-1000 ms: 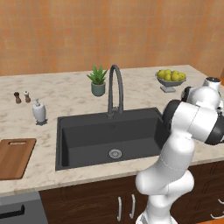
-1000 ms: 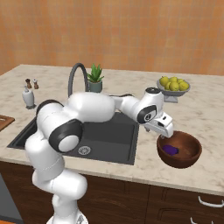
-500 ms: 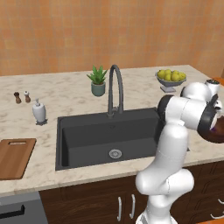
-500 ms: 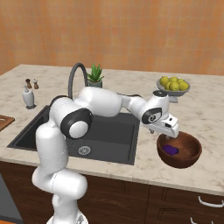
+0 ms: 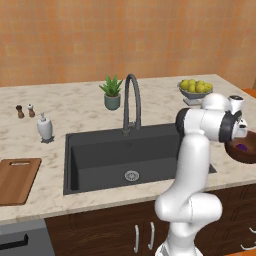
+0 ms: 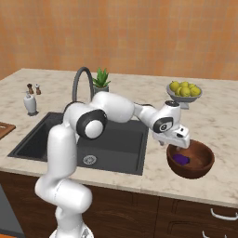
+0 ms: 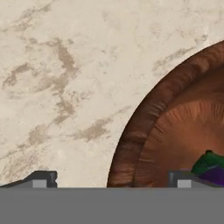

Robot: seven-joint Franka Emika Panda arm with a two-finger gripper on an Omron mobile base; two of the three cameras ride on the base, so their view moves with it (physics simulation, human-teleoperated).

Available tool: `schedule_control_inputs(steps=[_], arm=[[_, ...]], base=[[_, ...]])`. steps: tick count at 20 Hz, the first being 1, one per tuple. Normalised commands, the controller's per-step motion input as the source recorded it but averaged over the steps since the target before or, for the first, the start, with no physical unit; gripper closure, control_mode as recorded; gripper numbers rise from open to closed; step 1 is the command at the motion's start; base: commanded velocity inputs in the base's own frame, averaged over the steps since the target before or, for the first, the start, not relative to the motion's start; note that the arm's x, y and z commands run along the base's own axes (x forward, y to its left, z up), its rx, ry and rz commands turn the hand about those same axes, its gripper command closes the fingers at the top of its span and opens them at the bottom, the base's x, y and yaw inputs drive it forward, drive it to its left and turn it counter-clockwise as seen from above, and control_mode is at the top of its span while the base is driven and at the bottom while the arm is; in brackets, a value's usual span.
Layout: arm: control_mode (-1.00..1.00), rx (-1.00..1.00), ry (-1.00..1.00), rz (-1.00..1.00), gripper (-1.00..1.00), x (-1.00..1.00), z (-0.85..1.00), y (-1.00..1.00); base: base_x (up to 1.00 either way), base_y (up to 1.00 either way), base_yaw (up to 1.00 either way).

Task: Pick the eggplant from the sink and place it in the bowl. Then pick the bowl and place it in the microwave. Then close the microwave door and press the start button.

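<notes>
Bowl (image 6: 190, 160) sits near the counter's (image 6: 218, 121) front edge, right of the sink (image 6: 116, 139), eggplant (image 6: 180, 159) inside; gripper (image 7: 109, 177) hovers released astride its rim; stiff, likely weighty wood, so pinching the wall seems best.

Arm stretched rightward, gripper (image 7: 109, 178) spread wide, empty.

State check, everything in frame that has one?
eggplant: lying inside the bowl, not gripped
bowl: upright on the counter, right of the sink
gripper: open, straddling the bowl's left rim
sink: nothing in the basin
faucet: no water running
fruit bowl: full of yellow-green fruit
</notes>
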Motion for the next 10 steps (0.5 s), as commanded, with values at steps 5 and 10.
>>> schedule_control_inputs(steps=[5, 10], arm=[[-1.00, 0.00, 0.07, 0.01, 1.00, 0.16, -0.31, 0.00], [-1.00, 0.00, 0.01, 0.00, 1.00, 0.00, 0.00, 0.00]], base=[[0.00, 0.00, 0.00], [0.00, 0.00, 0.00]])
